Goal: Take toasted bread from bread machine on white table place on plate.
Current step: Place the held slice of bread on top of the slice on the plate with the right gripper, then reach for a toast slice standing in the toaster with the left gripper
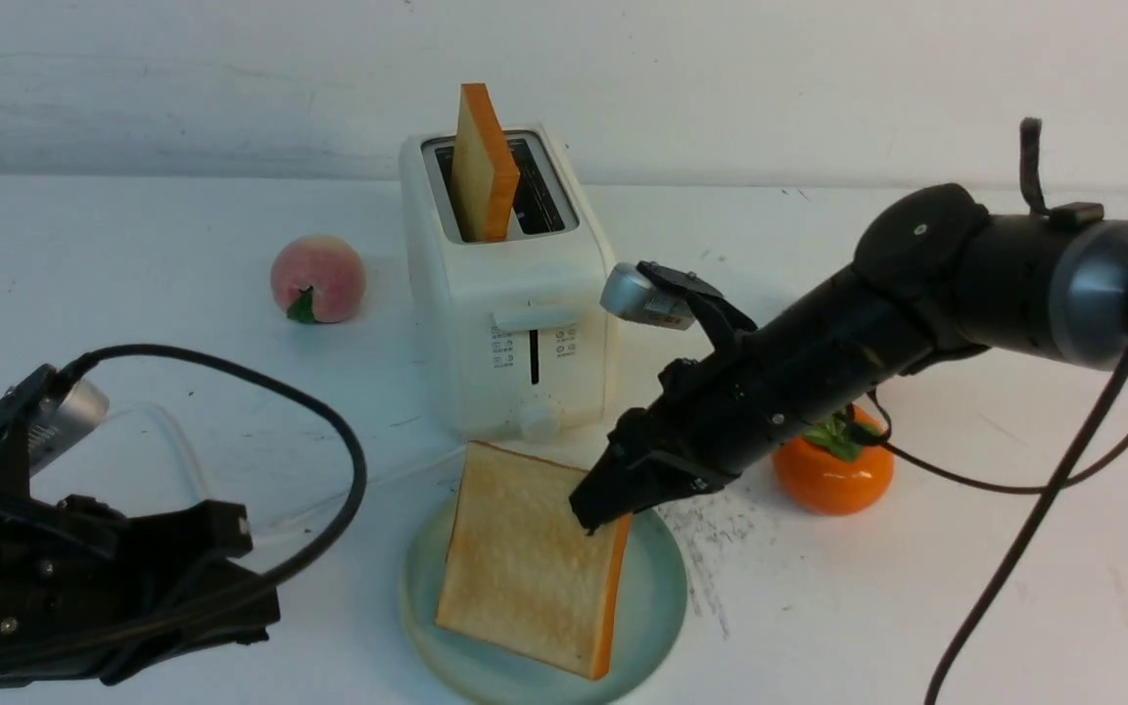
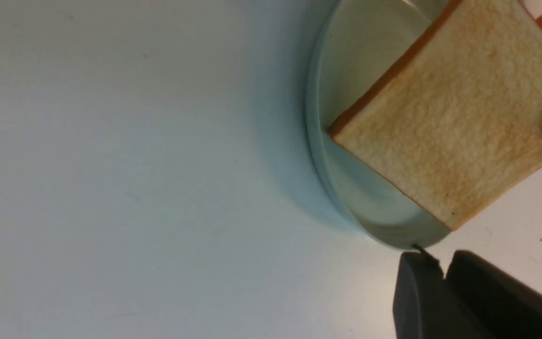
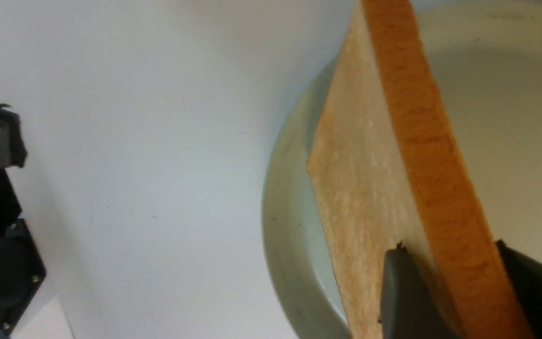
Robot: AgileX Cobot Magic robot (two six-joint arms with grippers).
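The flat white table (image 1: 995,578) spreads under me, and my right black angular fingers (image 1: 613,490) stand apart astride the edge of a square golden toasted bread slice (image 1: 530,558), above the round pale blue-green plate (image 1: 657,612). Beyond them, another crusted slice (image 1: 488,166) pokes from the boxy white toaster (image 1: 515,333); my left black fingers (image 2: 433,270) are nearly together, well apart from it.

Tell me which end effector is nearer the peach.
Left. The left end effector is out in front of the peach, on the robot's side; the right one is farther off, across the toaster's front, at the bread.
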